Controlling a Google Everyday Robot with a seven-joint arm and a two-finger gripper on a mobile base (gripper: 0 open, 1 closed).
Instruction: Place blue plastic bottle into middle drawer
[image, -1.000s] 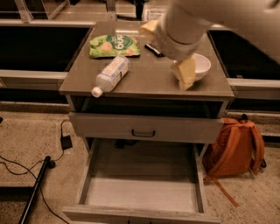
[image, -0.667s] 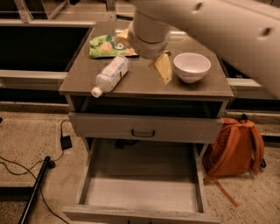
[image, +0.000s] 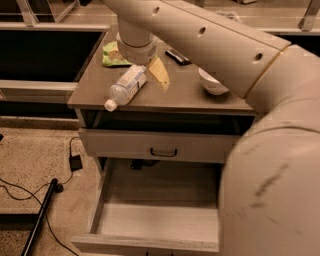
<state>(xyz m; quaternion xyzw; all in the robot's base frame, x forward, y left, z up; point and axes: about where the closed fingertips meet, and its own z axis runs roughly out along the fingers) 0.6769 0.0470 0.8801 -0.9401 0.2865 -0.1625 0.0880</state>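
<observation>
The middle drawer (image: 150, 225) is nearest. It is pulled wide open, and its pale floor shows. On the ground to the left of it lies a black bar (image: 40, 216).

The big cream arm (image: 270, 150) fills the near right side and reaches to the far left.

Just past the open drawer is a shut grey drawer front (image: 120, 144) with a small dark handle (image: 163, 152). Above that is a dark gap, and then the tabletop (image: 200, 97).

The blue plastic bottle (image: 126, 86) lies on its side on the left part of the tabletop. Its white cap points to the near left edge.

The hand (image: 155, 75) is low over the tabletop, just beside the far end of the bottle. I cannot tell how far open it is, or if it has hold of anything.

A white bowl (image: 211, 83) sits to the right, partly hidden behind the arm. Farther back on the left is a green snack bag (image: 111, 56). A small dark thing (image: 176, 56) lies far back, near the middle.
</observation>
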